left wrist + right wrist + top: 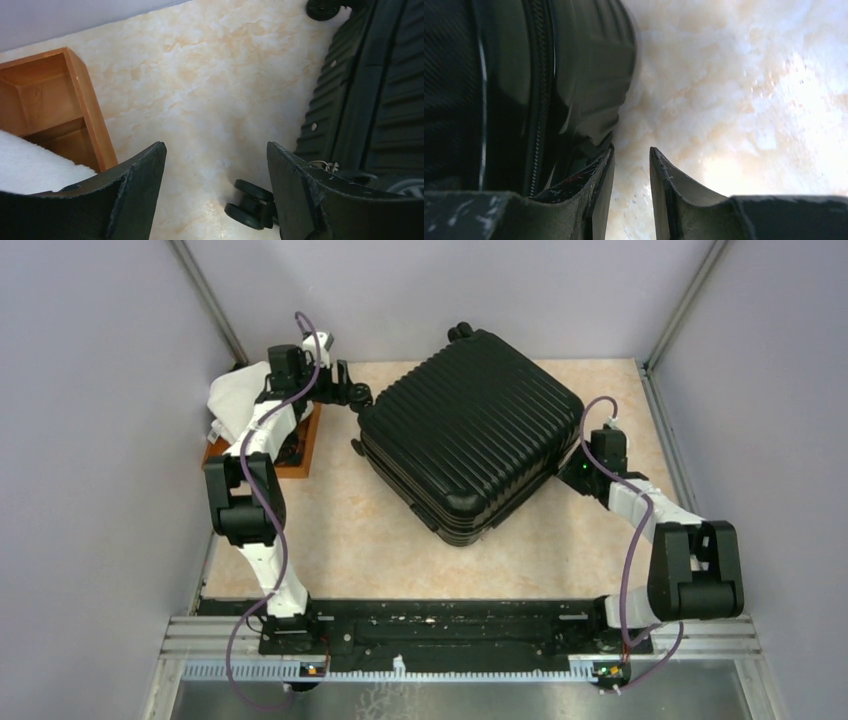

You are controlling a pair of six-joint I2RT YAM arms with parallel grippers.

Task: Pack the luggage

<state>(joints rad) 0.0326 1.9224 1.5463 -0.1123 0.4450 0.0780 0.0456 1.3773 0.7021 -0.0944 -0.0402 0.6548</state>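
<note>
Luggage [470, 430]: shut, lying flat on the table [330, 530], right of centre and turned cornerwise to the table edges; ribbed shell uppermost; one rounded corner points toward the arm bases; casters show at the far corner and on the left side.

Left gripper [216, 150]: reached out to the far left, just beside the left corner of the luggage; jaws wide apart; table and a luggage caster in view between them; nothing held. The finger [320, 200] nearer the luggage sits close above a caster [248, 202]; whether they touch cannot be told.

Right gripper [632, 150]: low at the right side of the luggage; jaws apart by a narrow gap only; table shows through the gap; nothing gripped. The finger [594, 185] nearer the luggage lies against or just beside the glossy shell, close to the zip [540, 100]; which of the two cannot be told.

Tray [85, 100]: brown wood, on the table by the left wall, apart from the luggage; the left arm passes over it in the top view. Cloth [30, 165]: white, bunched, lying on the tray and over its far end.
</note>
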